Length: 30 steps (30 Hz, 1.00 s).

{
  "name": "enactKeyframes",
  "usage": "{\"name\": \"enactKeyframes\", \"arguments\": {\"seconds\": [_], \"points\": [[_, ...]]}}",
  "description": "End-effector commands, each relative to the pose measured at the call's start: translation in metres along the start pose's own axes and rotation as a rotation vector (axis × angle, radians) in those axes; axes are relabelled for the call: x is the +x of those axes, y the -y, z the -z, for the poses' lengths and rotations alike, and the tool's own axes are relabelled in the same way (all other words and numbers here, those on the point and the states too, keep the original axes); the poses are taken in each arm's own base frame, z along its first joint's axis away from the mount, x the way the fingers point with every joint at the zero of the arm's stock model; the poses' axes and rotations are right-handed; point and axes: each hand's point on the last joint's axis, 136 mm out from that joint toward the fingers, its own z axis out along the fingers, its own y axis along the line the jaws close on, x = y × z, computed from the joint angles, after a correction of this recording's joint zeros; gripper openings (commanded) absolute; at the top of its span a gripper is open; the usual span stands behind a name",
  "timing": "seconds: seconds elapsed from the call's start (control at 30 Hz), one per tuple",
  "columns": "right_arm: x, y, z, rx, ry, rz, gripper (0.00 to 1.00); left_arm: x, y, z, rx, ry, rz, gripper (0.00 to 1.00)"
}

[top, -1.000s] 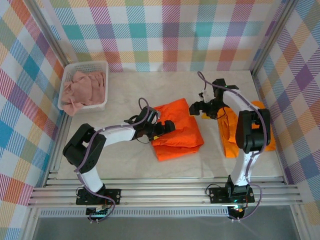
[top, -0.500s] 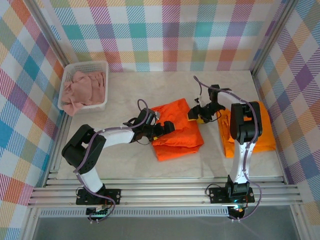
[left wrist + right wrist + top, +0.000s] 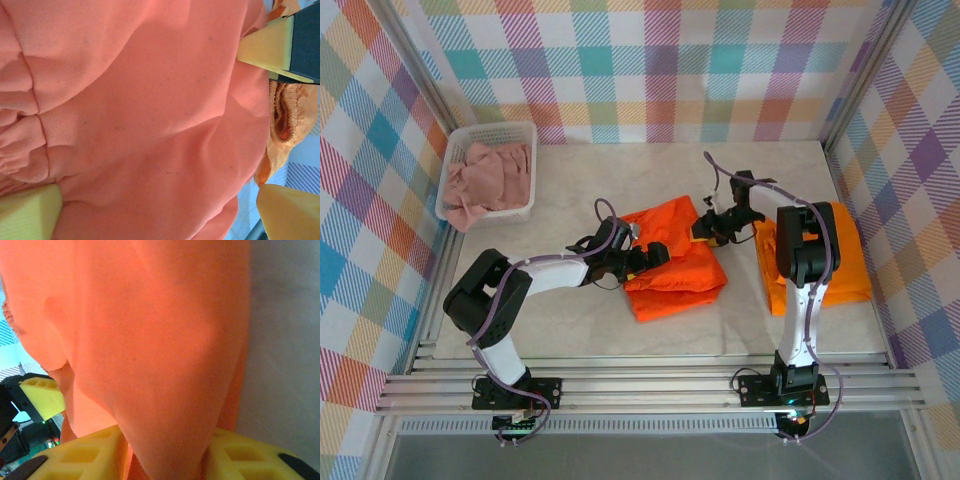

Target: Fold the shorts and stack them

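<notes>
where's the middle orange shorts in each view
Top: the middle orange shorts lie folded at the centre of the table.
Left wrist: their cloth covers most of the picture.
Right wrist: they run down the middle, with table at right.
Shared landmark: the left claw, on the shorts' left side from above; its yellow pads in the left wrist's bottom corners; one pad lower left in the right wrist.

Table (image 3: 580,330): basket (image 3: 485,127), centre orange shorts (image 3: 675,275), right orange shorts (image 3: 845,260).
</notes>
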Motion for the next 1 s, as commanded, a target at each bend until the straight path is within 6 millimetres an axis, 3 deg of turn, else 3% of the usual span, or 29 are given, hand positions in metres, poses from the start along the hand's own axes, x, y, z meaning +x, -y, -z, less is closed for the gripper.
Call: {"name": "enactKeyframes", "arguments": {"seconds": [0.0, 0.1, 0.13, 0.23, 0.37, 0.57, 0.7, 0.97], "points": [[0.002, -0.012, -0.009, -0.049, -0.008, 0.001, 0.32, 0.016, -0.027, -0.002, -0.086, -0.032, 0.031, 1.0], [0.002, -0.011, -0.005, 0.018, -0.001, 0.018, 0.2, 0.01, -0.018, 0.006, -0.068, -0.003, 0.017, 1.0], [0.003, -0.01, -0.002, 0.053, 0.004, 0.026, 0.11, 0.006, -0.012, 0.012, -0.056, 0.016, 0.009, 1.0], [0.006, -0.01, 0.019, 0.165, 0.04, 0.058, 0.0, -0.004, 0.005, 0.031, -0.03, 0.072, -0.022, 1.0], [0.014, -0.004, 0.061, 0.381, 0.082, 0.092, 0.0, -0.014, 0.021, 0.058, -0.024, 0.139, -0.07, 1.0], [0.033, 0.001, 0.122, 0.664, 0.072, 0.116, 0.0, -0.018, 0.029, 0.083, -0.01, 0.196, -0.103, 1.0], [0.046, 0.01, 0.159, 0.845, 0.025, 0.114, 0.0, -0.016, 0.029, 0.085, 0.001, 0.196, -0.106, 1.0], [0.053, 0.014, 0.214, 1.056, -0.003, 0.098, 0.0, -0.014, 0.031, 0.081, 0.03, 0.183, -0.096, 1.0]]}}
